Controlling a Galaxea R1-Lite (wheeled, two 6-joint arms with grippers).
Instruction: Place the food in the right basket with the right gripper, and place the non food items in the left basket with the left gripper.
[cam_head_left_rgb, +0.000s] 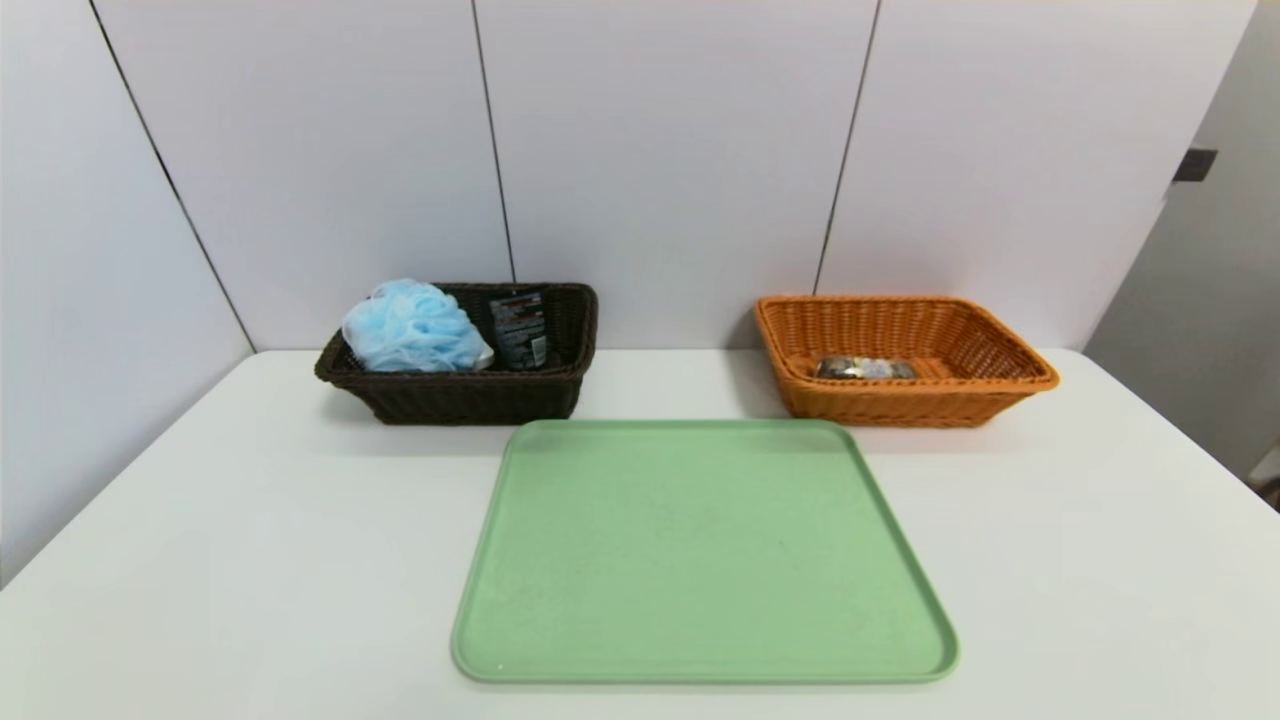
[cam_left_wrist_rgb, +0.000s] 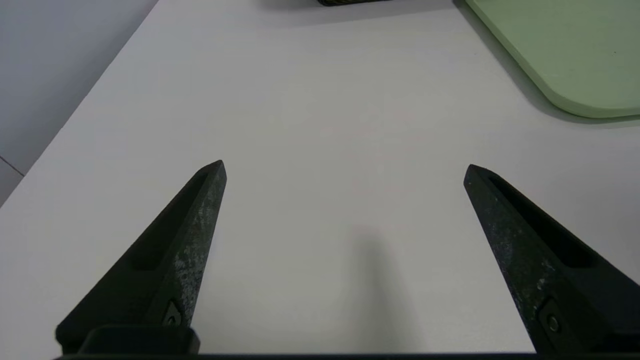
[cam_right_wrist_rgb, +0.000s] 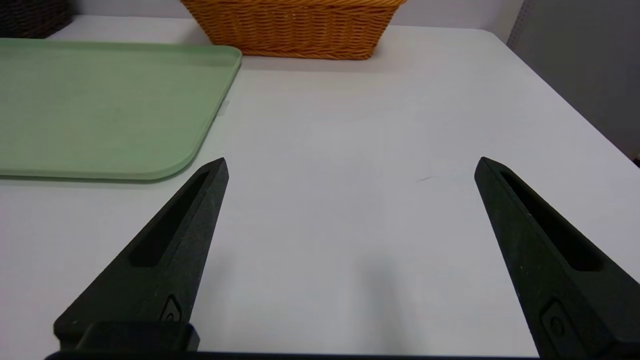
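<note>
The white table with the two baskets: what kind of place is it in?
Probably a plain test or demonstration space: a nearly bare white table stands against pale panels, with a green tray between a dark basket and an orange one.

The dark packet bears print and a barcode; its words are unreadable.

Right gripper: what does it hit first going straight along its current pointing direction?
Probably the bare white tabletop ahead of the open right gripper; nothing stands between its fingers. Exact tilt and depth are unclear.
</note>
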